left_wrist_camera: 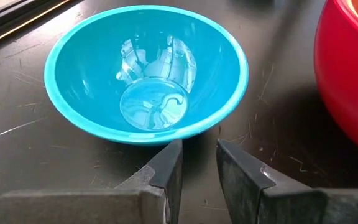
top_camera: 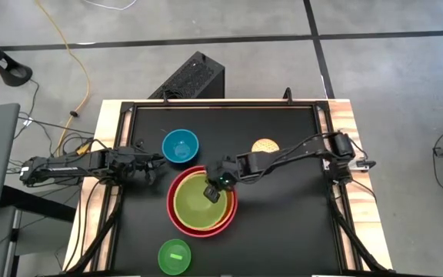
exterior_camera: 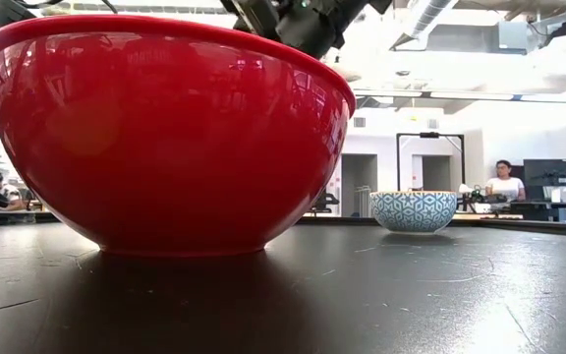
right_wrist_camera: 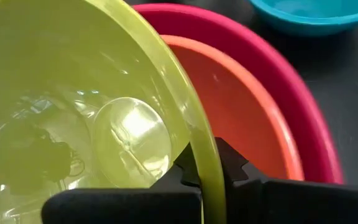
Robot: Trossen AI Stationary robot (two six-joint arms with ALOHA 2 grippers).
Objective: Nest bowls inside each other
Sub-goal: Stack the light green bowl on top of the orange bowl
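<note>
A large red bowl (top_camera: 177, 219) stands near the table's middle with an orange bowl (right_wrist_camera: 241, 106) nested in it. A lime green bowl (top_camera: 198, 206) sits inside the orange one, and my right gripper (top_camera: 212, 191) is shut on its far rim. A blue bowl (top_camera: 181, 145) stands at the far left. My left gripper (left_wrist_camera: 197, 165) waits just short of it, fingers a narrow gap apart and holding nothing. A tan speckled bowl (top_camera: 265, 145) stands at the far right and a small bright green bowl (top_camera: 174, 256) near the front edge. My right gripper pinches the lime green bowl's rim (right_wrist_camera: 205, 152) with one finger inside the bowl and one outside. The fingers slant down from the table's far right. The bowl lies within the orange bowl, its rim above the orange rim; whether it rests there I cannot tell.
In the low view the red bowl (exterior_camera: 165, 138) fills the near left. A bowl with a blue-patterned outside (exterior_camera: 414, 209) stands farther off to the right. A raised frame (top_camera: 221, 105) borders the black table. People sit at desks in the room beyond.
</note>
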